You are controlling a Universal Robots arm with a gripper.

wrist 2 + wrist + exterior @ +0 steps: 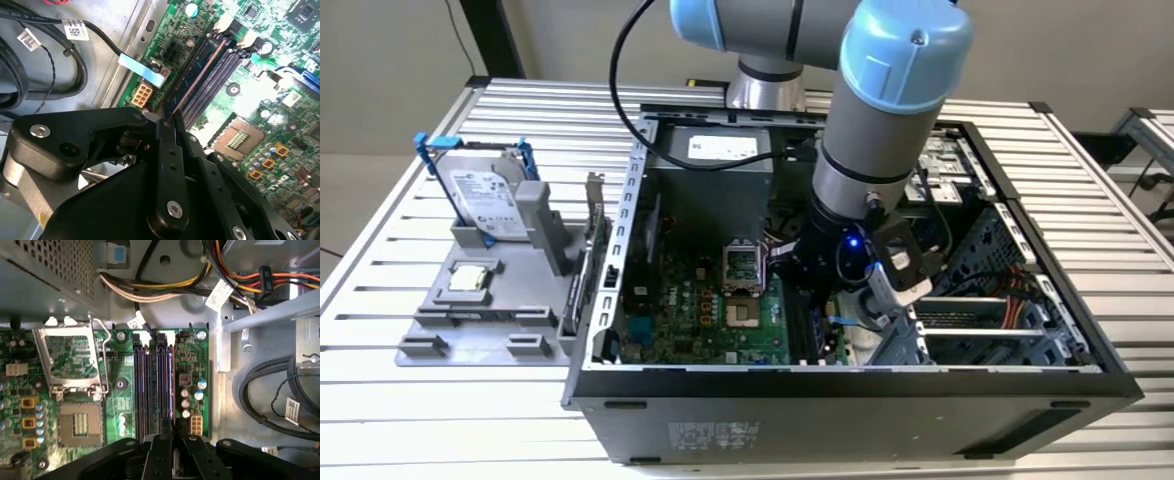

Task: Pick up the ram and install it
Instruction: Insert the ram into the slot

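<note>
Now | fingers [173, 442] nearly closed, at the ram's edge | ram in outermost motherboard [192, 352] slot

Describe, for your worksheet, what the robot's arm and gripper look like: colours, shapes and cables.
The arm is a thick grey tube with rounded light-blue joint caps. A black cable loops beside it, and a small blue light glows near its wrist. The gripper is matte black, built of flat linked bars joined by silver screws.
</note>
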